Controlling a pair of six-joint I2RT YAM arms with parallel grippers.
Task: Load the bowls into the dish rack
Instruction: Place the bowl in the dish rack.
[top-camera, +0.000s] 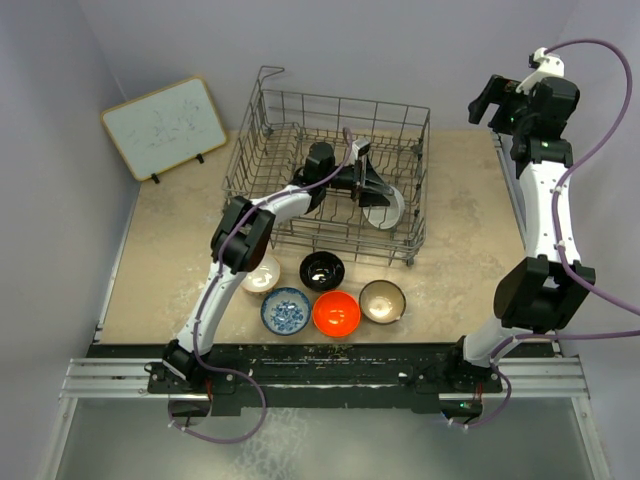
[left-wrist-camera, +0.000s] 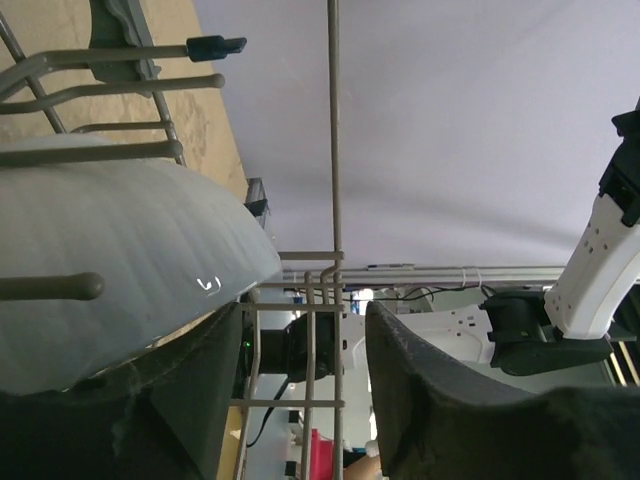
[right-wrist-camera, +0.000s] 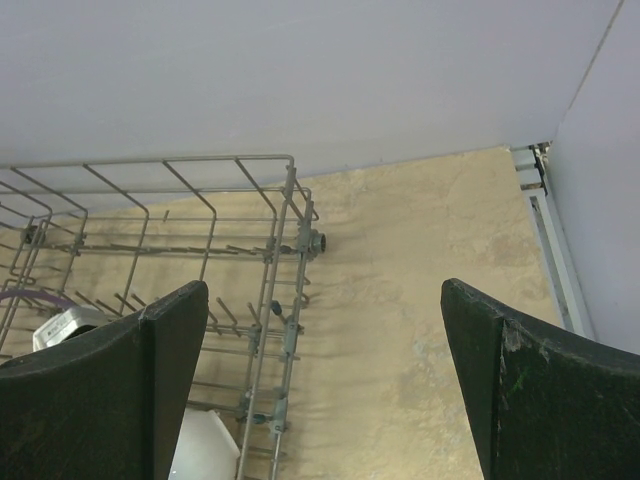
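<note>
The grey wire dish rack (top-camera: 262, 120) stands at the back middle of the table. A white bowl (top-camera: 390, 208) leans on edge among its tines on the right side. My left gripper (top-camera: 366, 184) is inside the rack right beside it. In the left wrist view the white bowl (left-wrist-camera: 120, 260) rests over the left finger (left-wrist-camera: 190, 390), and my left gripper (left-wrist-camera: 305, 310) is open with rack wires (left-wrist-camera: 334, 150) showing in the gap. On the table in front of the rack sit the cream (top-camera: 262, 276), black (top-camera: 322, 270), blue-and-white (top-camera: 285, 310), orange-red (top-camera: 337, 313) and brown-rimmed (top-camera: 382, 301) bowls. My right gripper (top-camera: 487, 100) hangs high at the back right, open and empty.
A white board (top-camera: 165, 125) leans at the back left. The right wrist view looks down past the open right gripper (right-wrist-camera: 322, 285) onto the rack's right corner (right-wrist-camera: 270, 330), the white bowl (right-wrist-camera: 205, 445) and bare tan table (right-wrist-camera: 420, 300). Purple walls close in the back and sides.
</note>
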